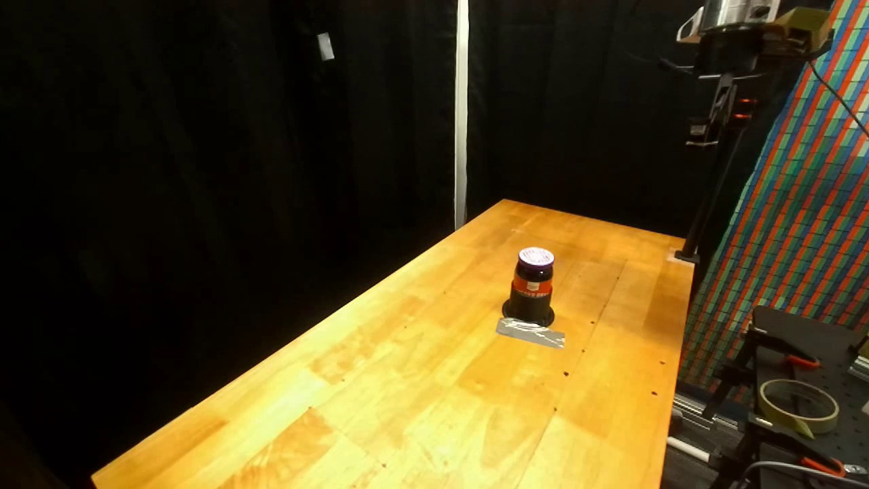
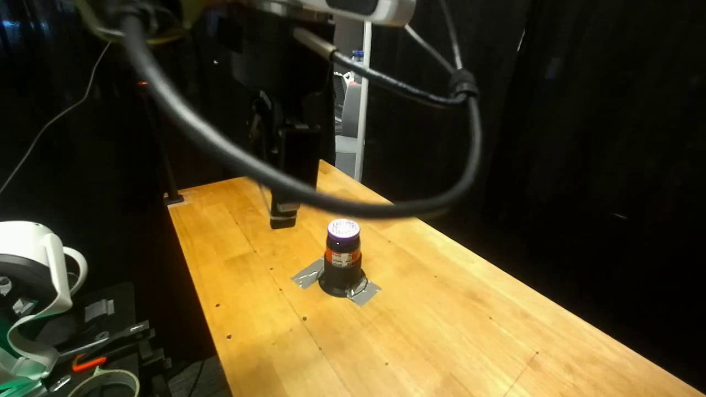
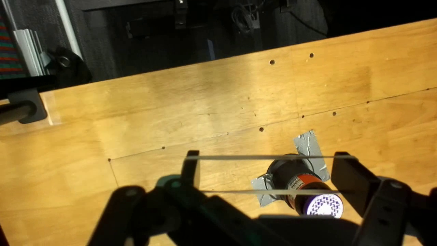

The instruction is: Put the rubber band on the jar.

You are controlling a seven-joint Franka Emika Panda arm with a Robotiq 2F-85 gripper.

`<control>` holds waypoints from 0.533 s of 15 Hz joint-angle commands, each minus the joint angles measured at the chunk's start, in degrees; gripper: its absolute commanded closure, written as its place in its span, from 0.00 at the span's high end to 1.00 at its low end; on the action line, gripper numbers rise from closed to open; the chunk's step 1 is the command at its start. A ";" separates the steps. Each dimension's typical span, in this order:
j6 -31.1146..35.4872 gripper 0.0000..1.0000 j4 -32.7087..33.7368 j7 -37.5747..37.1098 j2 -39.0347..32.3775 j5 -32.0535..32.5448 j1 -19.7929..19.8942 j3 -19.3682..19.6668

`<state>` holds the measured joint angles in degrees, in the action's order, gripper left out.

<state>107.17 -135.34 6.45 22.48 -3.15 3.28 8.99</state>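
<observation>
See the jar (image 2: pixel 343 245) upright on the desk (image 2: pixel 485 320), seated in a black flanged holder (image 2: pixel 341 281) (purple round the lid (image 2: pixel 343 227), white and patterned on top, orange-red on the label (image 2: pixel 343 258)). Find two strips of grey tape (image 3: pixel 312 152) stuck to the desk on either side of the jar, lapping the holder's rim. Find the tool (image 3: pixel 269 172) in the air over the desk, apart from the jar, with fingers (image 3: pixel 188 169) spread wide and a pale rubber band (image 3: pixel 239 157) stretched taut between them. In the wrist view, follow two near-parallel strands (image 3: pixel 235 191) from finger to finger, passing in front of the holder and, lower down, in front of the jar near the lid. Cannot tell the tool's exact height over the jar. In an exterior view, catch a thick black cable (image 2: pixel 380 209) curving across, higher in view than the jar. Also at the desk's edge, well apart from the jar, see a dark post (image 3: pixel 16 112). Off the desk, also well apart from the jar, spot a roll of tape (image 1: pixel 823 424) and a many-coloured cloth (image 1: pixel 808 190). Behind the jar, in both exterior views, make out black curtains (image 1: pixel 271 190).
</observation>
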 commanded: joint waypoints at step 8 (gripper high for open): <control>15.48 1.00 14.96 -15.27 -30.77 2.31 -7.43 -14.09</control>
<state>119.08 -126.87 -7.27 -0.29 -1.90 -3.39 -4.90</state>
